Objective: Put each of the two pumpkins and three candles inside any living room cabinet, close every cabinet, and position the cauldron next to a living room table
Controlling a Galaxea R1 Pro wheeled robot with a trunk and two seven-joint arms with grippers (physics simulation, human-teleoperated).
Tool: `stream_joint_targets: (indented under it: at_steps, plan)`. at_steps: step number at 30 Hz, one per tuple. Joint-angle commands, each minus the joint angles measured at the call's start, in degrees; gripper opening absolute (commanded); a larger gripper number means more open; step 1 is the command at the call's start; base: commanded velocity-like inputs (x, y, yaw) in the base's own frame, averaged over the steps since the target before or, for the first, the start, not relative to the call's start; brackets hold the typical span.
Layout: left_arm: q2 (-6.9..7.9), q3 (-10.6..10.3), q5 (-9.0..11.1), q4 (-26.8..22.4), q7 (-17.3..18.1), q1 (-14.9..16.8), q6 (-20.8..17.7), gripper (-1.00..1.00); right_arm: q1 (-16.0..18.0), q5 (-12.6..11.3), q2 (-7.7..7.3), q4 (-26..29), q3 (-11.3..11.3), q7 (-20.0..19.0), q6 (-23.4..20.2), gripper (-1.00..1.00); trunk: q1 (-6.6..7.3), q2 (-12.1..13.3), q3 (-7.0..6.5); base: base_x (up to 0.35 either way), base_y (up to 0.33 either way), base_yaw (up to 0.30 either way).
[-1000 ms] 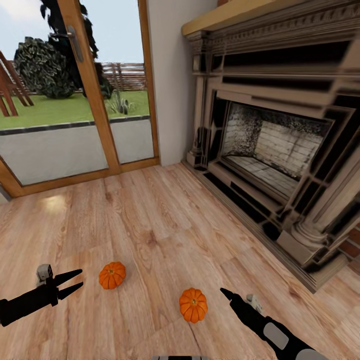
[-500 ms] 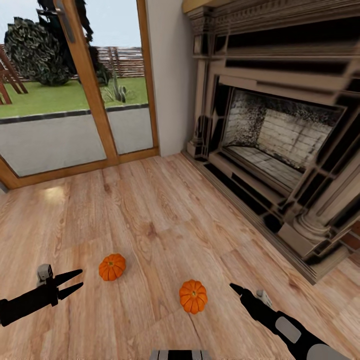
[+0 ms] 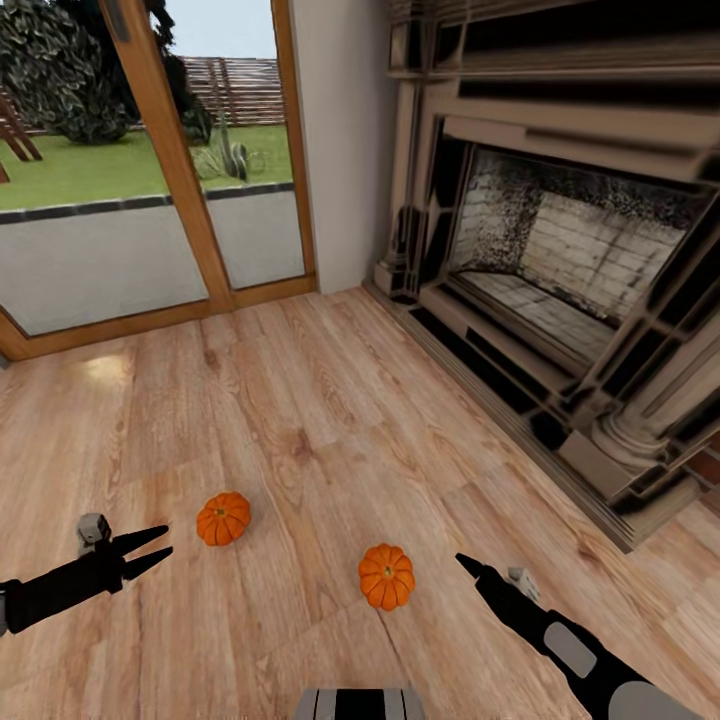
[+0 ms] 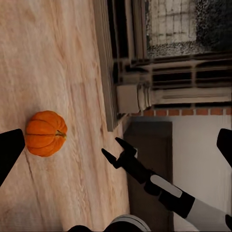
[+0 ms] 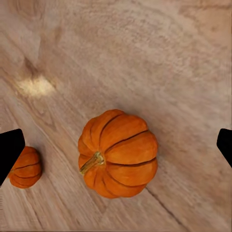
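The left gripper [image 3: 150, 551] is open and holds nothing. Near it, one pumpkin [image 3: 223, 518] sits on the wood floor [image 3: 330, 430]. The other pumpkin [image 3: 386, 576] sits just beside the right gripper [image 3: 466, 565], also open and empty. A fireplace [image 3: 560, 270] stands at the right.

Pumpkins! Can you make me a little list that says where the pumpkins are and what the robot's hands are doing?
place: wooden floor beside a fireplace and a glass door
pumpkin one: left pumpkin, upright on the floor, just ahead of the left gripper
pumpkin two: right pumpkin, on the floor, beside the right gripper
pumpkins touching: no, apart
left gripper: open, holding nothing
right gripper: open in its wrist view, with the right pumpkin centred between the fingers, not gripped
cabinet, candles, cauldron: not described here
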State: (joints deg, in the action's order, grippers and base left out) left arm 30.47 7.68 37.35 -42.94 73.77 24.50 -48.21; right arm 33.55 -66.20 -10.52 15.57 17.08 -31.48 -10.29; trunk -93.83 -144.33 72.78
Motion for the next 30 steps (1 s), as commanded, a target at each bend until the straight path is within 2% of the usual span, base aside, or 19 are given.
stream_joint_targets:
  at_steps: [1, 4, 8, 12, 15, 30]
  plan:
    - [0.03, 0.0, 0.2, -0.1, 0.7, 0.0, -0.5, 1.00, 0.0, -0.6, -0.02, 0.1, 0.3, -0.2, -0.4, 1.00, -0.01, 0.0, 0.27, 0.000, 0.000, 0.000]
    - [0.19, 0.0, -0.3, -0.5, 6.5, 0.1, -0.6, 1.00, 0.0, -0.5, 0.08, 0.5, 0.4, -0.5, -0.6, 1.00, -0.09, -0.1, 0.94, 0.000, 0.000, 0.000]
    - [0.27, 0.0, -0.9, -0.6, 11.5, 0.1, -0.6, 1.00, 0.0, -0.5, 0.09, 1.0, 0.5, -1.9, -0.8, 1.00, -0.19, -0.1, 1.82, 0.000, 0.000, 0.000]
    - [0.29, 0.0, -1.0, -0.6, 12.8, 0.1, -0.6, 1.00, 0.0, -0.6, 0.06, 1.1, 0.5, -5.2, -0.9, 1.00, -0.30, -0.2, 2.71, 0.000, 0.000, 0.000]
    - [0.24, -0.1, -0.8, -0.6, 13.1, 0.1, -0.6, 1.00, 0.0, -0.5, 0.10, 1.1, 0.5, -6.3, -1.6, 1.00, -0.37, -0.2, 3.37, 0.000, 0.000, 0.000]
    - [0.26, -0.2, -0.6, -0.7, 13.2, 0.1, -0.6, 1.00, 0.0, -0.5, 0.13, 1.1, 0.6, -6.3, -1.8, 1.00, -0.76, -0.4, 6.70, 0.000, 0.000, 0.000]
